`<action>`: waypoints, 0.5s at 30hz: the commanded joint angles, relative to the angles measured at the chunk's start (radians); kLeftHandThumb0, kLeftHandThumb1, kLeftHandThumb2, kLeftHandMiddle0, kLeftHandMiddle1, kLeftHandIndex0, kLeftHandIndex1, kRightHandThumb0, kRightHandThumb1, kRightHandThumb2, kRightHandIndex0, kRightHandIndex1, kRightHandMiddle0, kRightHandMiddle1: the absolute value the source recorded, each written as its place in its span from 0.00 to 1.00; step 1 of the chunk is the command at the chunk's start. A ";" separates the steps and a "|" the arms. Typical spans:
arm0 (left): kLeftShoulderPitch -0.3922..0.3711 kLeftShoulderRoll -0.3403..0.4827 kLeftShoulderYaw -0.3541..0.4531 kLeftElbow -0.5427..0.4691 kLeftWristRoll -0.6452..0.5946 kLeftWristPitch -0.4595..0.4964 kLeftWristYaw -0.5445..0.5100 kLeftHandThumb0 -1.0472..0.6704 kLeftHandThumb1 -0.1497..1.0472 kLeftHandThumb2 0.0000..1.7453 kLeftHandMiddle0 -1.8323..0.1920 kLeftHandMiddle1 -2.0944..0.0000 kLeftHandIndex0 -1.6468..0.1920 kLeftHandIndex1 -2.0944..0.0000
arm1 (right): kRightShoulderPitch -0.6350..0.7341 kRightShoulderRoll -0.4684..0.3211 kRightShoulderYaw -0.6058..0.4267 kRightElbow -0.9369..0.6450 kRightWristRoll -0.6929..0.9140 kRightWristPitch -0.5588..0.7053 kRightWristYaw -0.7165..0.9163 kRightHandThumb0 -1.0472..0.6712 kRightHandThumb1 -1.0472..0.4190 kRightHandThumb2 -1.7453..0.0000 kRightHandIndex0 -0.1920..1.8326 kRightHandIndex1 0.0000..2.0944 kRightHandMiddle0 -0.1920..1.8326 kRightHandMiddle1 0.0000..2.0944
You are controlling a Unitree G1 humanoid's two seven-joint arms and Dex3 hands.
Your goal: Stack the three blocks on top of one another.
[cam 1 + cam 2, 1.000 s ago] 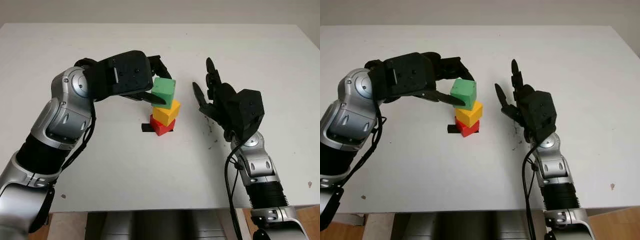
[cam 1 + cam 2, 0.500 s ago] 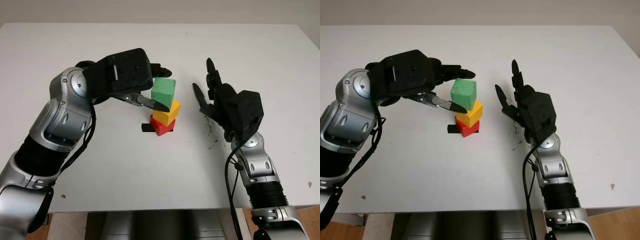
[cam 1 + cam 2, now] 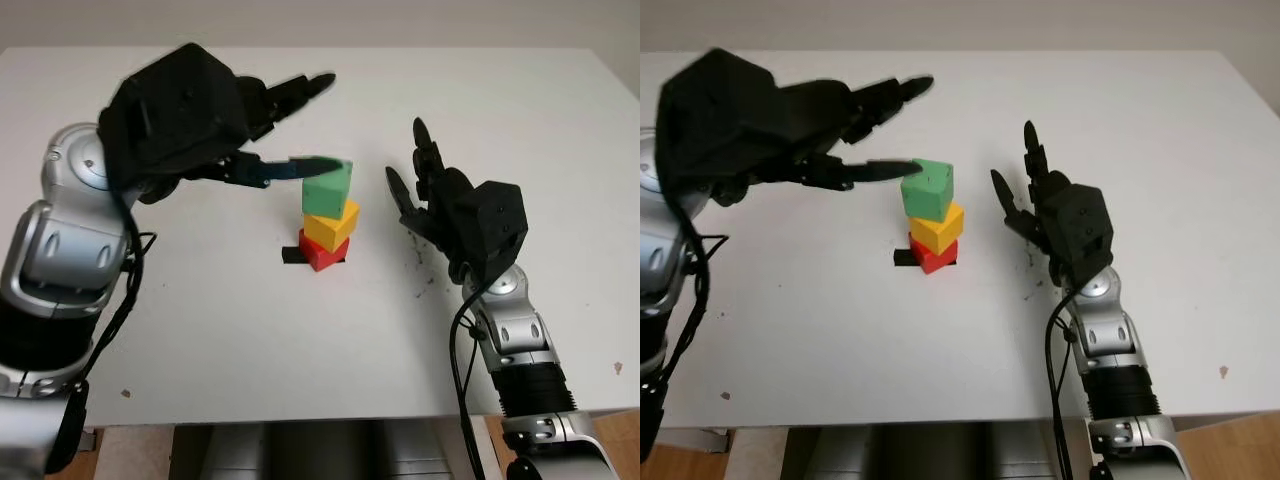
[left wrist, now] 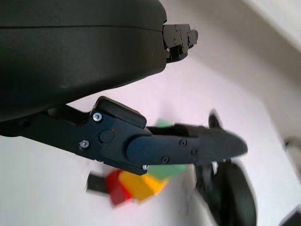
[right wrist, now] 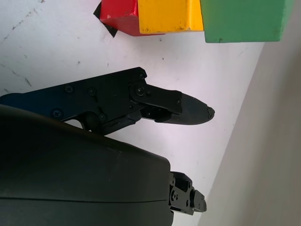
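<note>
Three blocks stand as one tower at the table's middle: a red block (image 3: 320, 252) at the bottom, a yellow block (image 3: 333, 225) on it, and a green block (image 3: 328, 188) on top, slightly tilted. My left hand (image 3: 334, 120) hovers open, up and to the left of the tower, one fingertip close beside the green block's top corner and holding nothing. My right hand (image 3: 408, 160) is open, upright, a short way to the right of the tower. The right wrist view has the red block (image 5: 120, 16), yellow block (image 5: 169, 15) and green block (image 5: 242, 19) in a row beyond a finger (image 5: 141, 101).
A short strip of black tape (image 3: 292, 257) lies on the white table (image 3: 200, 340) against the red block's left side. Small dark scuffs mark the table near my right hand's wrist.
My left hand has let go of the green block and risen up and to the left, away from the tower. The green block stays on top. My right hand has not moved.
</note>
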 commanded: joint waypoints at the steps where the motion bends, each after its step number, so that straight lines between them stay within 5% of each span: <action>1: 0.028 -0.060 0.102 -0.026 -0.035 0.006 0.086 0.13 1.00 0.30 1.00 1.00 0.99 0.99 | -0.019 -0.005 -0.010 -0.013 0.009 0.014 0.000 0.26 0.00 0.65 0.00 0.01 0.00 0.02; 8: 0.108 -0.111 0.251 0.053 -0.136 -0.033 0.239 0.14 1.00 0.28 1.00 1.00 1.00 1.00 | -0.044 -0.006 -0.024 0.001 0.029 0.047 0.008 0.25 0.00 0.64 0.00 0.00 0.00 0.01; 15: 0.210 -0.160 0.291 0.232 -0.185 -0.247 0.341 0.14 1.00 0.32 1.00 1.00 1.00 1.00 | -0.068 0.003 -0.037 0.058 0.048 -0.003 -0.001 0.27 0.00 0.63 0.00 0.00 0.00 0.00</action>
